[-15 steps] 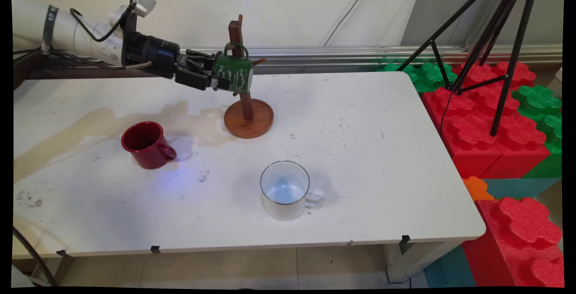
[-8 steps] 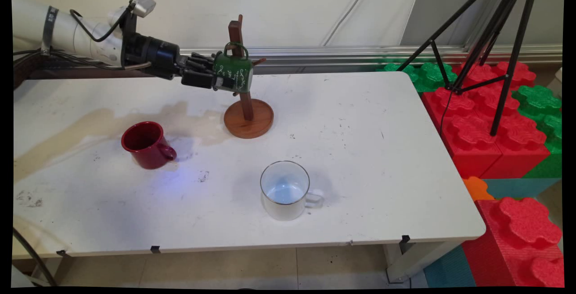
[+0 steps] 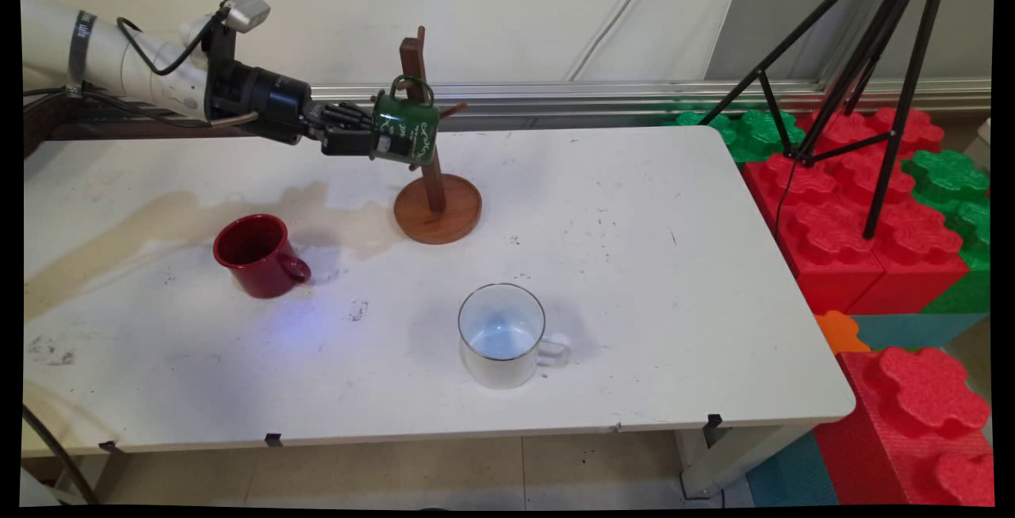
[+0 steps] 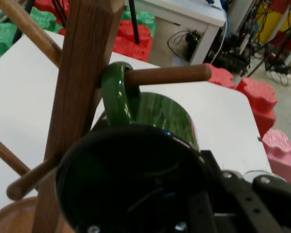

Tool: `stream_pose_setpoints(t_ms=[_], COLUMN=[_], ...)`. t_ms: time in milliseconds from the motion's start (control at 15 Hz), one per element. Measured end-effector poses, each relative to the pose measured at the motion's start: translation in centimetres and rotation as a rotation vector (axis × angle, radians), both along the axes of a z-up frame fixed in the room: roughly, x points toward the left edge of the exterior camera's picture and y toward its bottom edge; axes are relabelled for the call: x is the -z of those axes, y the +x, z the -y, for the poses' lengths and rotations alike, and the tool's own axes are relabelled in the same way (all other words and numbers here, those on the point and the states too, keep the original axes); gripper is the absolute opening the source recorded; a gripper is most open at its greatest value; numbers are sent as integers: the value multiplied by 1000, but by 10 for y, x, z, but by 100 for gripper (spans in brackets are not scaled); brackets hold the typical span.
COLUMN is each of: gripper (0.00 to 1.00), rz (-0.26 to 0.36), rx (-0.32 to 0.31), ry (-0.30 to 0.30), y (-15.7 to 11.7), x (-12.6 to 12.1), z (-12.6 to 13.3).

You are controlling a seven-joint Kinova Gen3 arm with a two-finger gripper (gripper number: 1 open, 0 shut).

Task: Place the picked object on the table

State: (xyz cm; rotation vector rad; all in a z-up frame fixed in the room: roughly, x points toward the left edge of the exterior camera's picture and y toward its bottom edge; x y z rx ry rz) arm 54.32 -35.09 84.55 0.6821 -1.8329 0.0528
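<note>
A green mug [image 3: 406,131] hangs at the wooden mug tree [image 3: 432,177], which stands on a round base at the back of the white table [image 3: 634,264]. In the hand view the green mug [image 4: 160,114] has its handle looped over a peg [image 4: 169,74] of the mug tree [image 4: 80,87], with its dark opening facing the camera. My gripper [image 3: 377,141] reaches in from the left and is shut on the mug's rim. In the hand view the gripper [image 4: 201,177] grips the right side of the rim.
A red mug [image 3: 258,256] stands on the left of the table beside the arm's brownish shadow. A white mug [image 3: 501,335] stands near the front middle. A black tripod [image 3: 872,66] and red and green foam blocks [image 3: 856,224] are off the table's right end.
The hand has drawn slightly left and has turned a little. The green mug has tilted and shifted a bit with it, staying at the peg.
</note>
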Motion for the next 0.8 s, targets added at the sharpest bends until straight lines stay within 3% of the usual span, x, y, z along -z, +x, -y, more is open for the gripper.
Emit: stream_pose_setpoints(t_ms=[67, 800], gripper=[0, 0], rz=[-1, -20], rx=[23, 59], ry=[1, -3], y=[-9, -6], x=[0, -11], z=[9, -3])
